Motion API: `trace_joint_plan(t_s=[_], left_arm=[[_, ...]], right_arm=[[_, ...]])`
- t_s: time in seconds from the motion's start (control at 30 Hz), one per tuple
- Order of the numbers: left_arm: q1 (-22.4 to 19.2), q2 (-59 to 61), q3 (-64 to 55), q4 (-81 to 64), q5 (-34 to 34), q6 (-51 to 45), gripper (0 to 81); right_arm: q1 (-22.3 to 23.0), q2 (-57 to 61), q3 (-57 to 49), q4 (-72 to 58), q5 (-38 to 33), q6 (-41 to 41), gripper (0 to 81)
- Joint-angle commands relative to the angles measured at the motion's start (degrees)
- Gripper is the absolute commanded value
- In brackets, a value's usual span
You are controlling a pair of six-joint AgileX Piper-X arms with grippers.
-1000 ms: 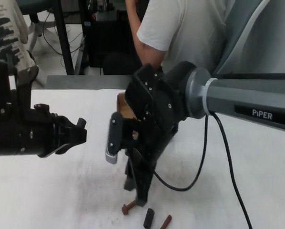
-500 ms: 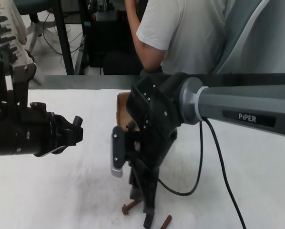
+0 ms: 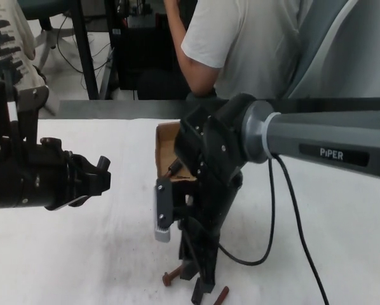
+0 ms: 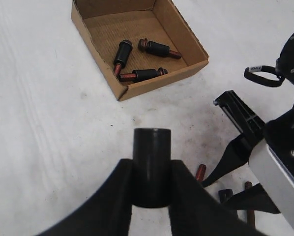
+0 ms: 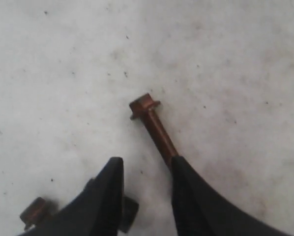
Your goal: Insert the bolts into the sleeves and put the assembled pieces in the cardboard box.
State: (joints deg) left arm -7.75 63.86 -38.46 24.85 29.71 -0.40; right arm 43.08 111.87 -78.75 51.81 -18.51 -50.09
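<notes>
My left gripper [image 4: 152, 169] is shut on a black sleeve [image 4: 152, 145], held upright above the white cloth; in the high view it hangs at the left [image 3: 101, 175]. My right gripper [image 5: 146, 162] stands open, fingertips down at the cloth. A copper bolt [image 5: 152, 123] lies there, head away from the fingers, its shaft end running under one fingertip [image 5: 179, 164]. In the high view this gripper [image 3: 199, 279] is among a bolt [image 3: 172, 276], a loose black sleeve [image 3: 197, 291] and another bolt [image 3: 221, 295]. The cardboard box [image 4: 90, 37] holds three assembled pieces [image 4: 142, 73].
The box [image 3: 166, 146] sits behind the right arm, partly hidden by it. A black cable [image 3: 272, 216] loops from the right arm over the cloth. A second bolt head [image 5: 35, 211] lies beside the right gripper's other finger. A person sits behind the bench.
The right arm has dropped toward the front edge, bringing its fingers down onto the bolts and sleeve. The left arm has drawn back slightly to the left, still holding its sleeve.
</notes>
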Motion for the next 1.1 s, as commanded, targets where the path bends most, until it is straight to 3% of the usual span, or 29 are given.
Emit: trace_joint_plan(t_s=[0.0, 0.97, 1.07], left_arm=[[0.1, -0.8, -0.4, -0.2, -0.3, 0.4, 0.3], [0.1, -0.8, -0.4, -0.2, -0.4, 3.0, 0.3], [0.1, -0.8, -0.4, -0.2, -0.4, 3.0, 0.3]], right_arm=[[0.8, -0.3, -0.3, -1.4, -1.1, -0.6, 31.0], [0.8, 3.1, -0.3, -5.2, -1.1, -3.9, 31.0], [0.8, 3.1, -0.3, -5.3, -0.9, -4.9, 26.6]])
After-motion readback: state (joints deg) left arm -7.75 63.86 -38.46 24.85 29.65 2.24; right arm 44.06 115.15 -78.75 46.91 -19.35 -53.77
